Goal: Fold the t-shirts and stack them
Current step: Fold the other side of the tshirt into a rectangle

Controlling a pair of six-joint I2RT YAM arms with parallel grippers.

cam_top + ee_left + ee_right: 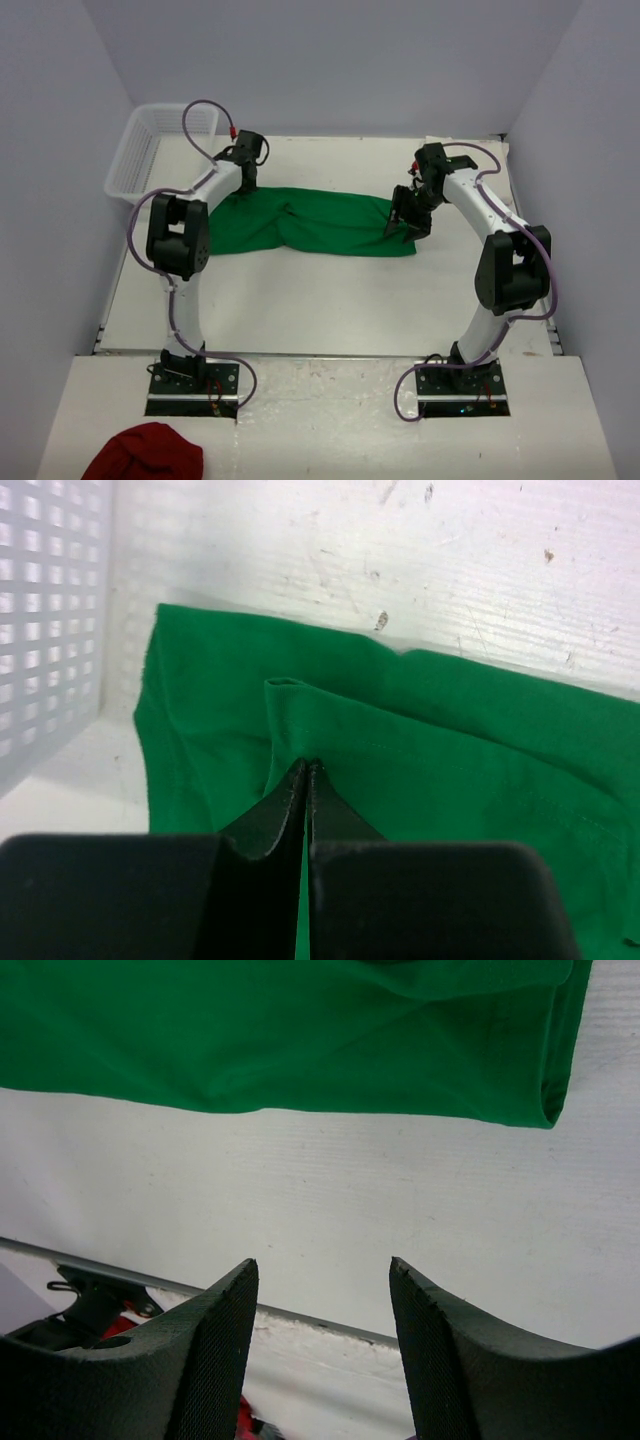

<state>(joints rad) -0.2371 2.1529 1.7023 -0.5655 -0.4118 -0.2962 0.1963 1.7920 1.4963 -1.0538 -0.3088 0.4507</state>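
A bright green t-shirt [320,225] lies across the middle of the white table [330,300] as a long folded band. My left gripper [245,183] is down at its far left corner. In the left wrist view that gripper [308,764] is shut, its tips empty just above the green t-shirt [450,750]. My right gripper [405,217] hovers at the band's right end. In the right wrist view it [322,1265] stands open with nothing between its fingers, and the green t-shirt [300,1030] lies beyond the tips.
A white perforated basket [140,160] stands at the far left corner, close beside the left gripper, and shows as a basket wall [50,630] in the left wrist view. A dark red cloth [145,455] lies on the near ledge left of the arm bases.
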